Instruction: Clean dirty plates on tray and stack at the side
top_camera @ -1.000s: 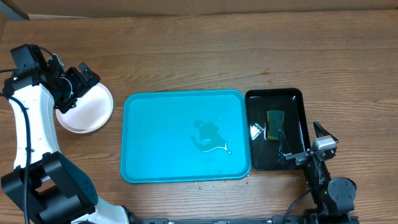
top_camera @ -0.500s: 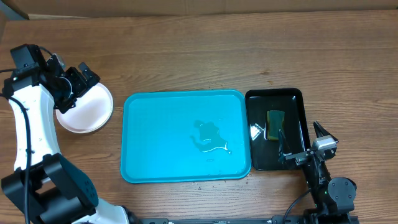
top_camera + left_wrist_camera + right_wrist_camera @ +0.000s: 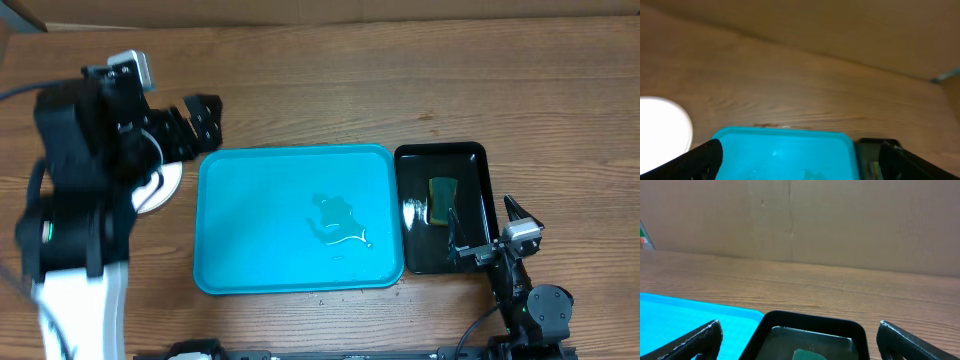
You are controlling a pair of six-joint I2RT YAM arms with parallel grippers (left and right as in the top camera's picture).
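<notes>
The turquoise tray [image 3: 260,250] lies mid-table with no plates on it, only a small puddle of water [image 3: 340,222]. Left of it, a white sliver of the plates [image 3: 166,186] shows under my left arm; the rest is hidden. In the left wrist view the top white plate [image 3: 662,125] is at the far left, with the tray [image 3: 785,150] below. My left gripper [image 3: 196,122] hangs open and empty over the table by the tray's far left corner. My right gripper [image 3: 487,228] rests open and empty at the black tray's near right side.
A glossy black tray [image 3: 470,160] sits against the turquoise tray's right side and holds a green-yellow sponge [image 3: 443,200] in shallow water. The right wrist view shows the same black tray [image 3: 810,322] and sponge [image 3: 807,355]. A cardboard wall stands behind the table.
My left arm has lifted off the plates and swung right toward the tray's far left corner, now covering most of the stack. The right arm has not moved.
</notes>
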